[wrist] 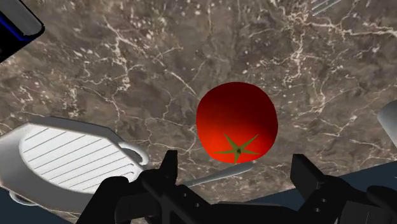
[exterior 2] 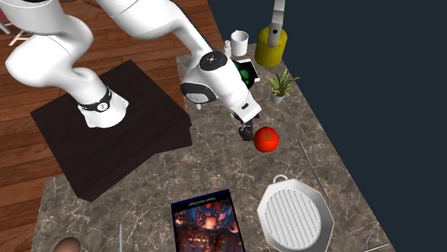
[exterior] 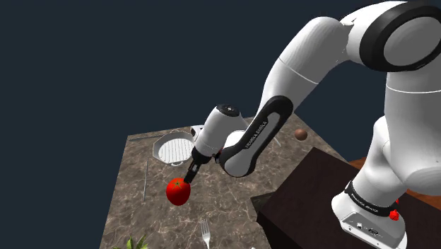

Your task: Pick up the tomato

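My claw (wrist: 235, 167) is spread wide, its two black fingers (wrist: 168, 164) standing apart with the tomato (wrist: 236, 123) in the gap just past their tips. Neither finger touches it; there is open space on both sides. The tomato is red, round and glossy, and its green star-shaped stem end faces me. I cannot tell whether it rests on the desk or sits a little above it.

In the shoulder view my claw (exterior: 189, 177) points down and toward that view's left, and the tomato (exterior: 178, 191) sits right at its tip, over the brown marbled desk (exterior: 134, 205). A white ribbed pan (exterior: 175, 149) lies farther back on the desk, and a fork (exterior: 206, 232) lies near the front edge.

In the second exterior view the tomato (exterior 2: 266, 139) is just beside my claw (exterior 2: 246, 133), on that view's right of it, above the middle of the desk (exterior 2: 215, 172). The pan (exterior 2: 295, 216) lies well apart from it toward the lower right, with a dark picture book (exterior 2: 208, 222) next to it. A small potted plant (exterior 2: 281, 86), a yellow jug (exterior 2: 271, 44) and a white cup (exterior 2: 239, 39) stand at the far end. My arm rises from the dark box (exterior 2: 107, 136) on the wooden floor (exterior 2: 43, 79).
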